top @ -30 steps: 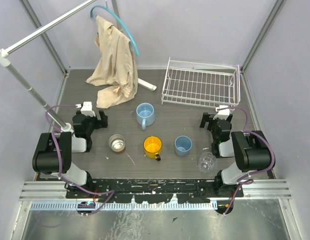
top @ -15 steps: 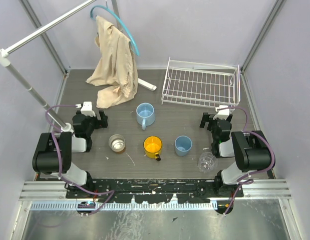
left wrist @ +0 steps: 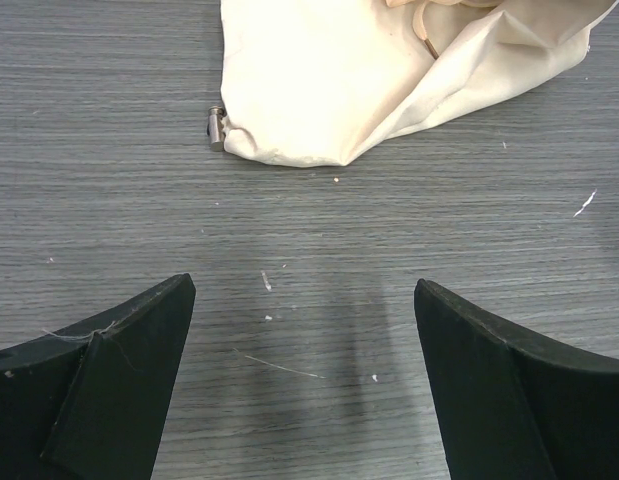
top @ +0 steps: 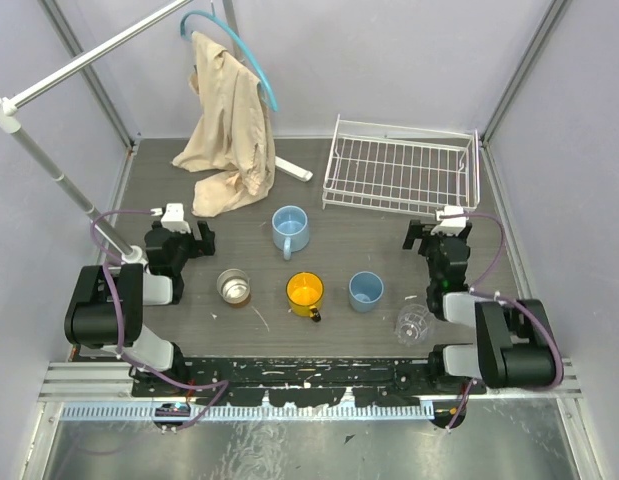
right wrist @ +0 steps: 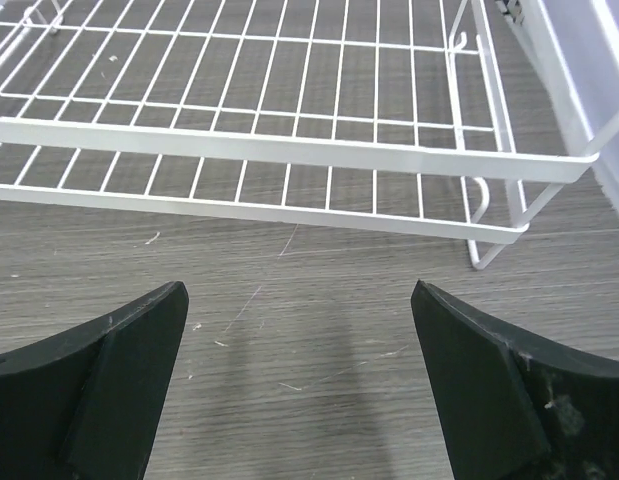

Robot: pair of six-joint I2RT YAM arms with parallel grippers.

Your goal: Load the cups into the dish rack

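White wire is making up the dish rack (top: 389,205), which is sitting at the far right of the dark wood-grain table (top: 339,255) with its long axis running left to right and nothing inside it. All five cups are standing upright on the table, well apart from the rack. The light blue handled mug (top: 289,230) is standing farthest from the arm bases. The silvery metal cup (top: 232,286), the yellow-orange mug (top: 304,292) and the small light blue tumbler (top: 365,290) are forming a row nearer in. The clear glass cup (top: 414,323) is sitting nearest of all, beside the right arm.

The right gripper (top: 441,230) is hovering with its fingers spread wide and gripping nothing. The rack is lying straight ahead of it on the far side, and the glass cup and tumbler are lying behind it, near and to the left. So this arm looks better placed for loading. The left gripper (top: 179,232) is likewise spread and empty, with the metal cup lying near and to its right.

Only the overhead view is showing the cups. The right wrist view is showing the rack's near rails (right wrist: 289,140) just beyond the open right gripper (right wrist: 299,290). The left wrist view is showing the left gripper (left wrist: 304,290) over bare table, facing the hem of a cream garment (left wrist: 389,80).
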